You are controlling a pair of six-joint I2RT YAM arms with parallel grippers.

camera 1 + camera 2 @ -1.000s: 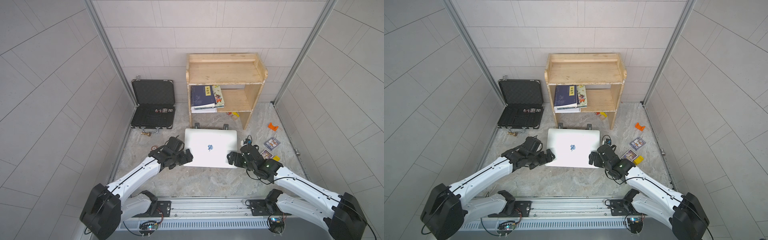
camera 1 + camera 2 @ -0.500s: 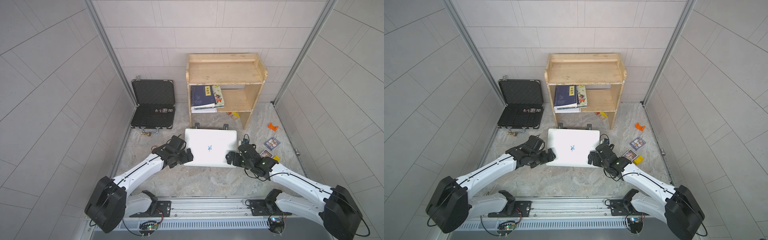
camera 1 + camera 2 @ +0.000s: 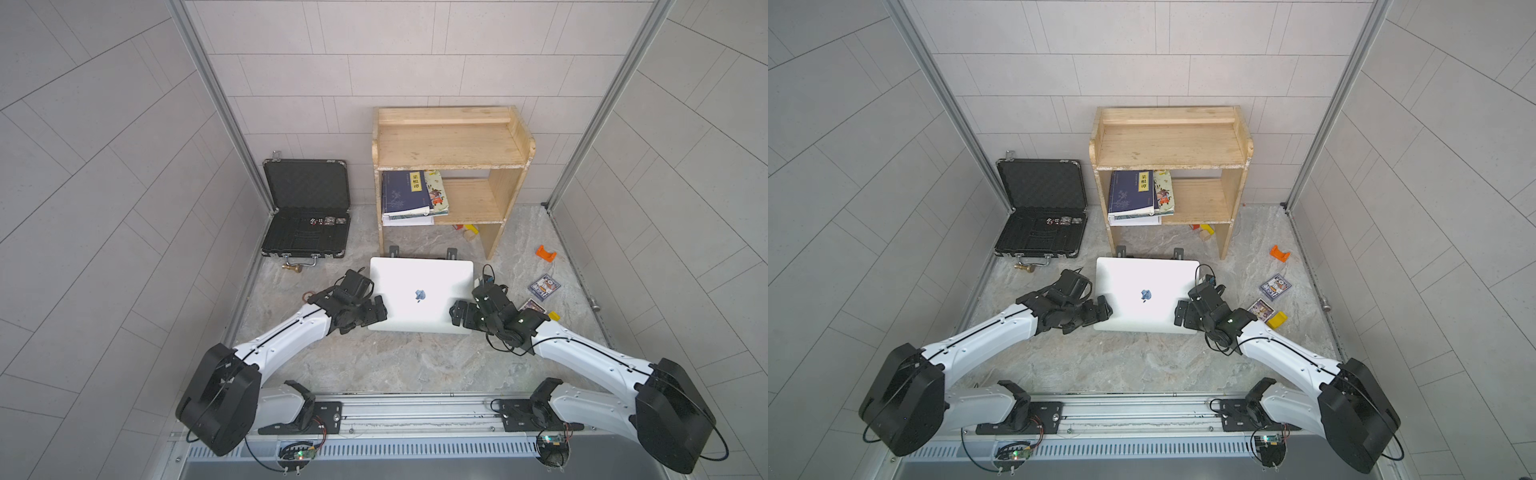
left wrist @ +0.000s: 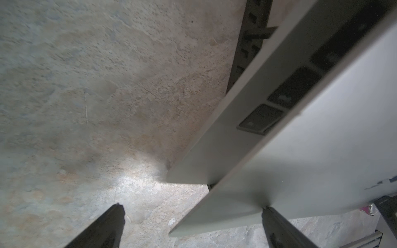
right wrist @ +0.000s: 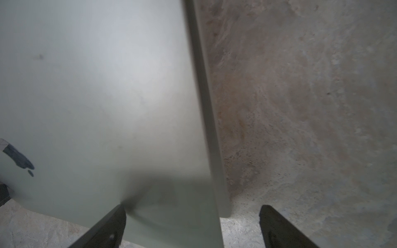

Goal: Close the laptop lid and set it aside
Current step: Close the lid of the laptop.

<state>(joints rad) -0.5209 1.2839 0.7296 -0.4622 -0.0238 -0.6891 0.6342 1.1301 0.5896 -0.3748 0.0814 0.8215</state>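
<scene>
The silver laptop sits mid-floor on a black stand (image 3: pixel 394 250). The laptop lid (image 3: pixel 419 286) (image 3: pixel 1144 286) leans far down, its apple logo facing up in both top views. The left wrist view still shows a gap between the lid (image 4: pixel 322 150) and the base (image 4: pixel 214 150), with black keys (image 4: pixel 260 118) visible. My left gripper (image 3: pixel 376 313) (image 4: pixel 192 211) is open at the lid's left edge, one fingertip (image 4: pixel 266 209) touching its outer face. My right gripper (image 3: pixel 457 316) (image 5: pixel 192 211) is open at the right edge, one fingertip (image 5: pixel 120 212) on the lid (image 5: pixel 96 96).
An open black briefcase (image 3: pixel 307 212) lies at the back left. A wooden shelf (image 3: pixel 449 145) holding books (image 3: pixel 409 195) stands just behind the laptop. Card packs (image 3: pixel 544 286), an orange piece (image 3: pixel 545 253) and a yellow piece (image 3: pixel 553 327) lie to the right.
Both grippers have crept slightly inward over the lid's side edges, and both arms have shifted a little. The lid's tilt looks nearly the same.
</scene>
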